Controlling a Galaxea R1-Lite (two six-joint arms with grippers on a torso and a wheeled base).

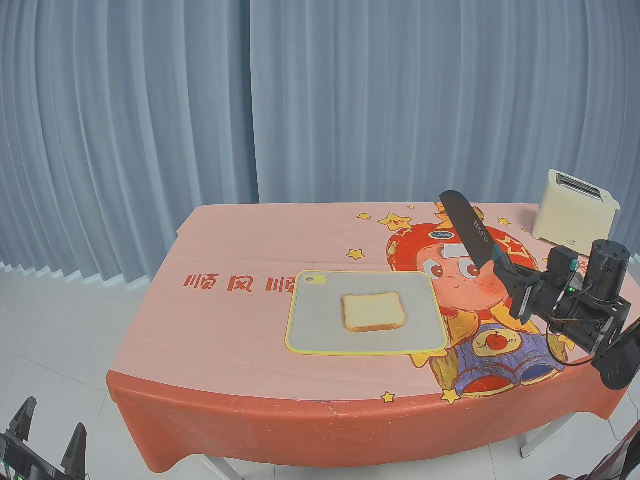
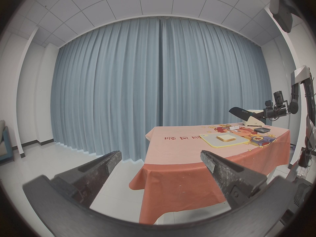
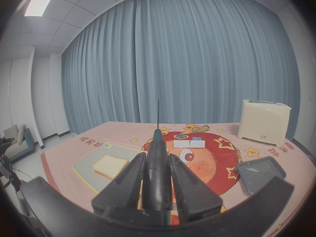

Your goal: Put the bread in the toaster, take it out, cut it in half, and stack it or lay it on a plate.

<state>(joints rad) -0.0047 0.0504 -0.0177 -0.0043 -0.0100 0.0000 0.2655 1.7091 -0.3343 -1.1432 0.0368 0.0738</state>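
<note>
Right gripper (image 3: 157,168) is clamping both fingers around the dark handle of a knife (image 1: 470,228) and holding it above the right side of the table (image 1: 233,341). The blade is angling up and toward the far left. Bread (image 1: 373,311) is lying flat and whole in the middle of the grey, yellow-rimmed cutting board (image 1: 313,328). Toaster (image 1: 575,211) is standing at the far right corner. Dark tray-like plate (image 3: 260,173) is sitting near the right edge. Left gripper (image 2: 160,157) is hanging off the table's near left, fingers spread wide, gripping nothing.
</note>
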